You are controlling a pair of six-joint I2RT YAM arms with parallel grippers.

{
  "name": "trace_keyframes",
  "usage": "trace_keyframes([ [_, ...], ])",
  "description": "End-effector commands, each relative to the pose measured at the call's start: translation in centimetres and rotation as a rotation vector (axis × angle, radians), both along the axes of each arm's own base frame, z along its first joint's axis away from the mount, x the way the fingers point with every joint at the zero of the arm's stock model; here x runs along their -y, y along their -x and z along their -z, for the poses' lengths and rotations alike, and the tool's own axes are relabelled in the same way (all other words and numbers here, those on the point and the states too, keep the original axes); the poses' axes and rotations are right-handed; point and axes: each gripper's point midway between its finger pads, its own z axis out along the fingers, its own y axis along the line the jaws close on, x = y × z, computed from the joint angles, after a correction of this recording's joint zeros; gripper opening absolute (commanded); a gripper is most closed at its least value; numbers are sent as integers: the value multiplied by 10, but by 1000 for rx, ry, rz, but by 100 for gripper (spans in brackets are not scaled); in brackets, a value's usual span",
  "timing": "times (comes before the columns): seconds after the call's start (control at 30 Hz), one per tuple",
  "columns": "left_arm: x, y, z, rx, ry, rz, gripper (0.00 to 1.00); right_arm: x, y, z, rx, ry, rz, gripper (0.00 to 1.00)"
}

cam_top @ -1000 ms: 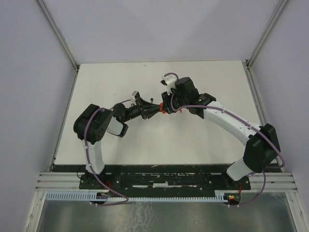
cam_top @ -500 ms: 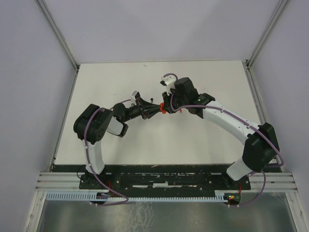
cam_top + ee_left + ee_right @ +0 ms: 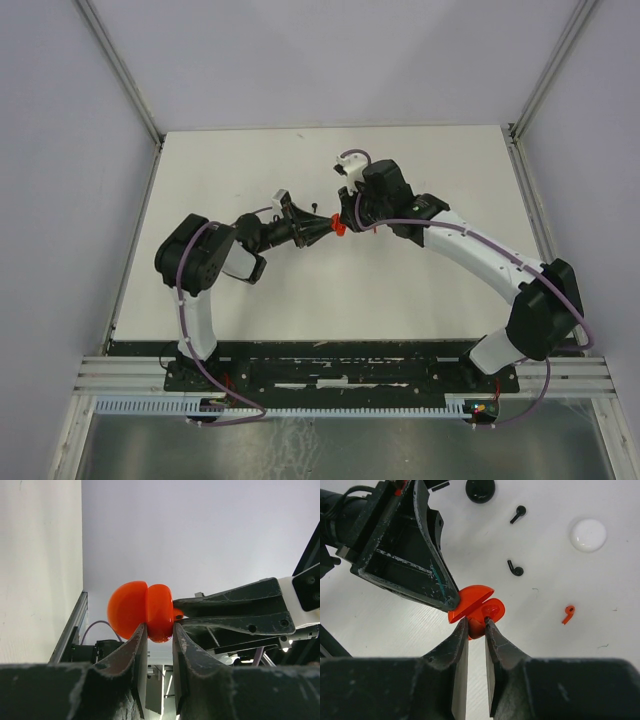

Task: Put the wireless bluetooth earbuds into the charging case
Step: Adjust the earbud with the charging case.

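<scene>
White table (image 3: 560, 570) below, left gripper (image 3: 159, 626) clamped on open red case (image 3: 135, 607); right gripper (image 3: 476, 621) pinching red earbud (image 3: 475, 629), lengthwise along fingers (image 3: 460, 650)

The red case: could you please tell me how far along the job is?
Done: nothing visibly seated. In hand: left gripper clamps the open red case; right gripper holds one red earbud at it. Left: a second red earbud and two black earbuds lie loose.

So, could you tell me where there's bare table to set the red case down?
Free: the table in front of the arm bases, and around the loose red earbud. Crowded: among the black case, black earbuds and white case.
</scene>
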Motion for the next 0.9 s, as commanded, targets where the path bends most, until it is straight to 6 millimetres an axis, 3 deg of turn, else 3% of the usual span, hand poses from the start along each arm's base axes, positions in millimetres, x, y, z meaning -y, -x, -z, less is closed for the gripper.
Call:
trace_keyframes([
  [0.0,1,3,-11,109,18,17,3,4,-11,-46,133,-54,36,21],
  [0.17,1,3,-6,97,10,17,3,7,-12,-51,155,-55,51,21],
  [0.87,3,8,-31,163,33,40,3,4,-14,-33,121,-29,42,20],
])
